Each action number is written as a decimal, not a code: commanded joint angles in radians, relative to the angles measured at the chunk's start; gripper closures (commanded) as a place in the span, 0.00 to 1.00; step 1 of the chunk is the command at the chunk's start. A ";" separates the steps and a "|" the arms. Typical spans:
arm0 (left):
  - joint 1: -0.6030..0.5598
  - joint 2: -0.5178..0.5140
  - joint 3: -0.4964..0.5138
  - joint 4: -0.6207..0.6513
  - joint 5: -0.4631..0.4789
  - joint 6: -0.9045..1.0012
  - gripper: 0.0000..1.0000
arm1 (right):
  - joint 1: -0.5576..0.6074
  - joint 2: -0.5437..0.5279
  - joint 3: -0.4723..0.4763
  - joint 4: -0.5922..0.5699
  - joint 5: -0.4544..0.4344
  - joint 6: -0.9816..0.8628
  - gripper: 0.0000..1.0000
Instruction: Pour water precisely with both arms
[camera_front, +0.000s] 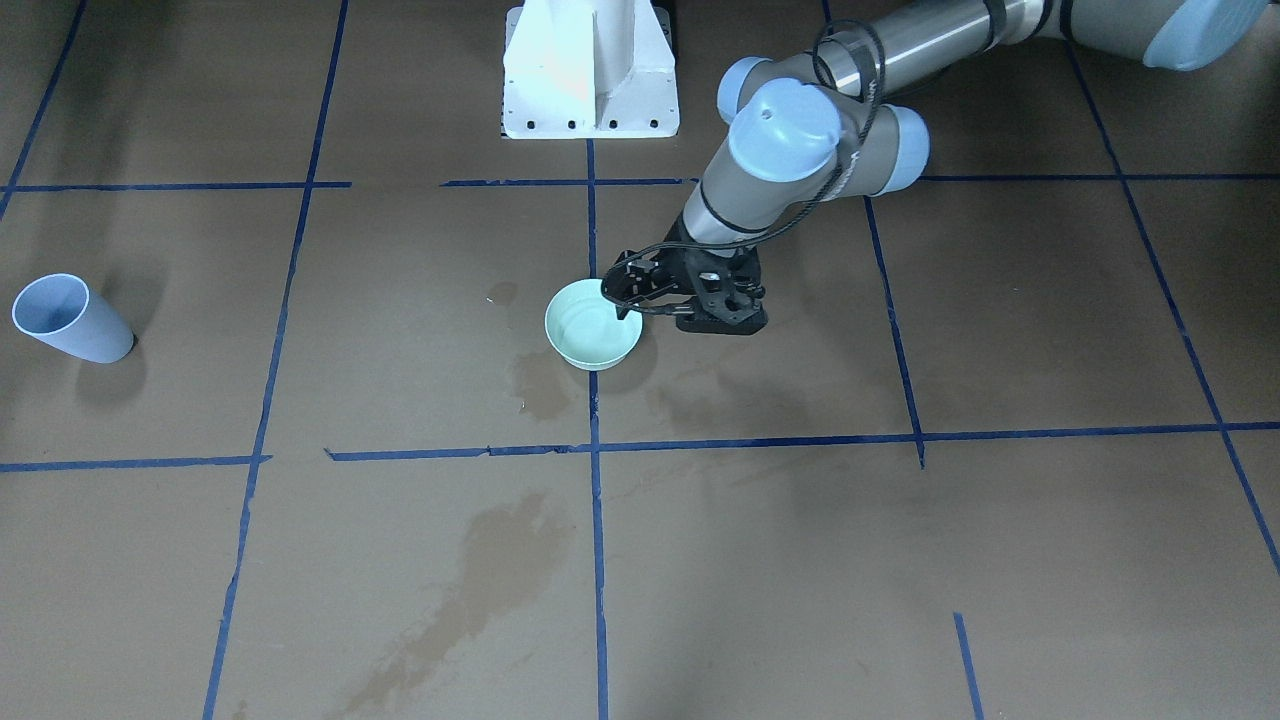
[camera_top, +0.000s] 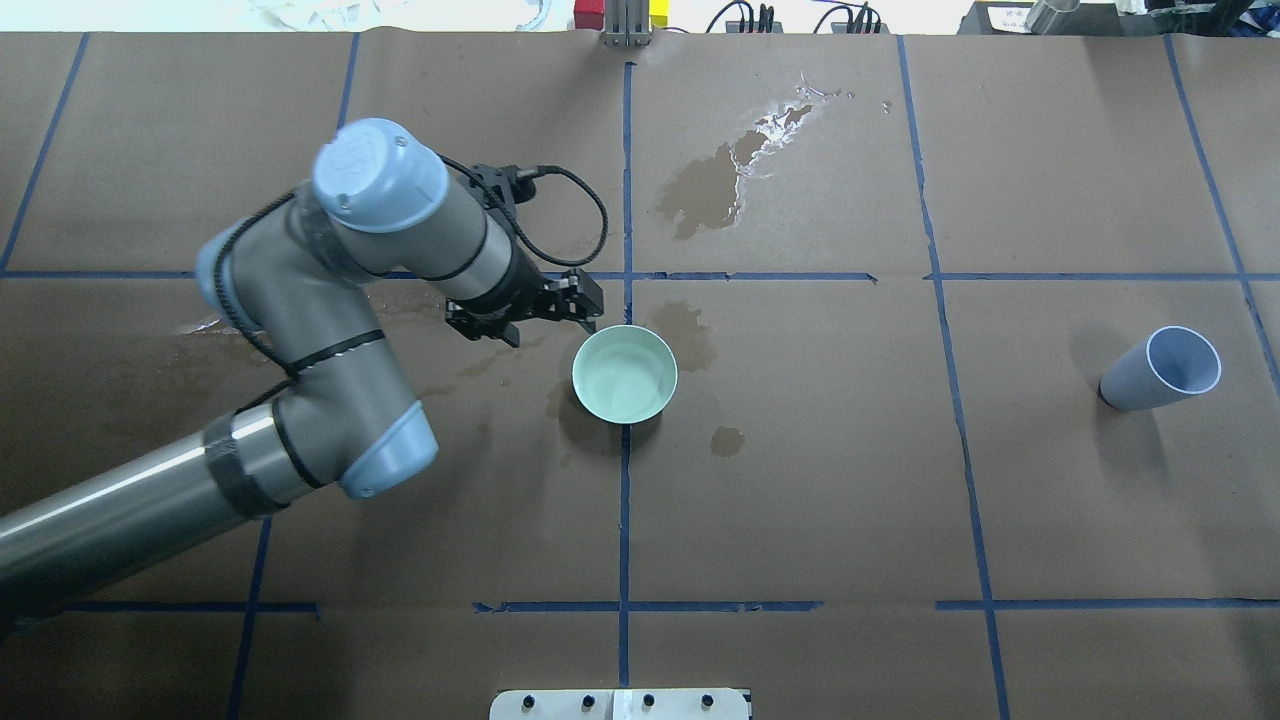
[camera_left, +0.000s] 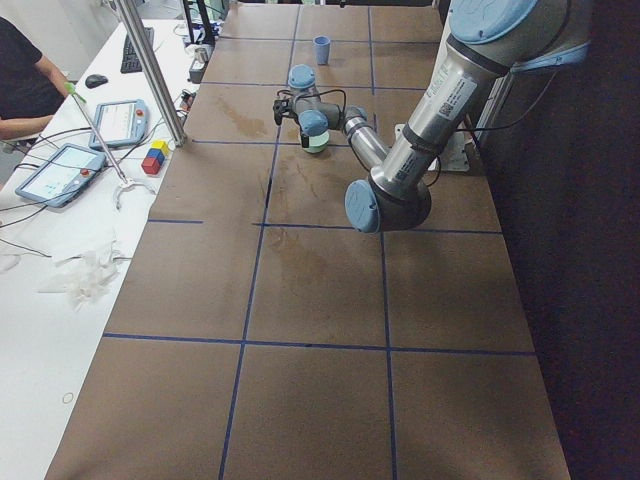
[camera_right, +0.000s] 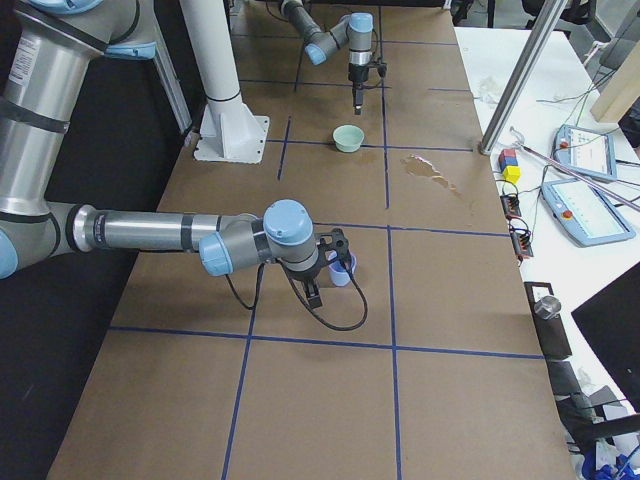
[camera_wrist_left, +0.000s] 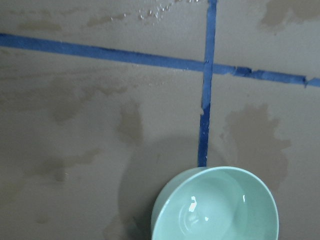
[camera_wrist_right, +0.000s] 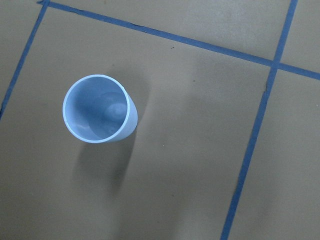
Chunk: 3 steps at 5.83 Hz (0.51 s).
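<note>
Water (camera_wrist_left: 197, 214): only a faint gloss at the bottom of the bowl (camera_top: 585, 375), which stands at mid-surface on a tape line. Whether the cup (camera_wrist_right: 82, 112) holds any, cannot tell; a pale patch shows inside it. The cup stands upright, well apart from the bowl, toward the robot's right.

Left end effector (camera_top: 588, 305) sits just beside the bowl rim; contact unclear, fingers open. Right end effector (camera_right: 314, 292) hovers near the cup, fingers open.

Dark stains (camera_top: 715, 185) on the surface (camera_top: 800, 480).

Judgement: no pour under way; neither vessel lifted. Grasp, carry and pour remain.
</note>
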 joint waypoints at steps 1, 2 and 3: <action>-0.049 0.149 -0.183 0.005 0.000 -0.006 0.07 | -0.072 -0.015 -0.003 0.196 -0.016 0.203 0.00; -0.064 0.187 -0.219 0.006 0.000 -0.006 0.07 | -0.164 -0.019 -0.003 0.300 -0.060 0.352 0.00; -0.080 0.213 -0.245 0.006 0.002 -0.028 0.04 | -0.310 -0.045 -0.009 0.477 -0.209 0.537 0.00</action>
